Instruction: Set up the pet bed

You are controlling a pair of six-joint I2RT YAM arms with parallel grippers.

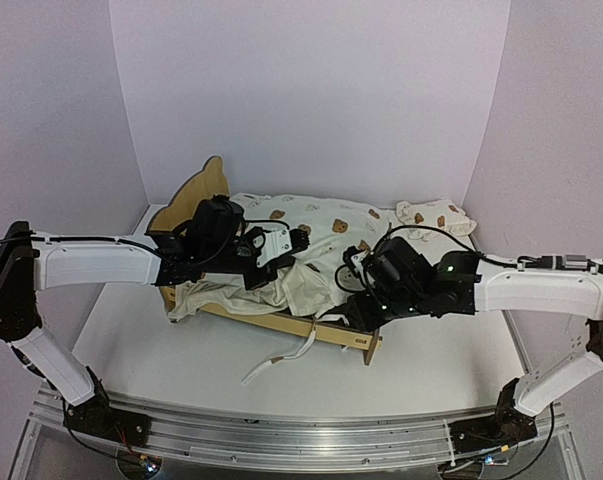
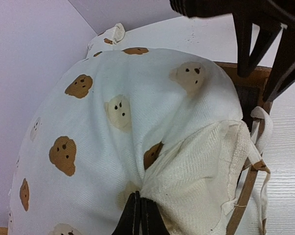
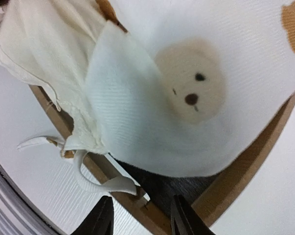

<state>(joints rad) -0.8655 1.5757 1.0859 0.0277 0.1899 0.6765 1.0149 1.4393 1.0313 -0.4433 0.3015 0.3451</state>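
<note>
The pet bed's plywood frame point(image 1: 281, 325) stands mid-table with its bear-ear headboard point(image 1: 203, 185) at the far left. The cream bear-print mattress cushion point(image 1: 311, 225) lies rumpled across it, its plain underside folded up at the front. My left gripper point(image 1: 299, 240) is shut on a fold of the cushion point(image 2: 113, 107); its fingertips point(image 2: 140, 215) pinch the cloth. My right gripper point(image 1: 356, 300) is open and empty above the frame's near right corner point(image 3: 152, 210), where the dark grey base point(image 3: 171, 183) shows under the cushion's edge point(image 3: 186, 93).
A small bear-print pillow point(image 1: 436, 216) lies on the table behind the bed's right end. White tie straps point(image 1: 281, 360) hang from the cushion over the frame's front onto the table. Lilac walls close in behind and at both sides.
</note>
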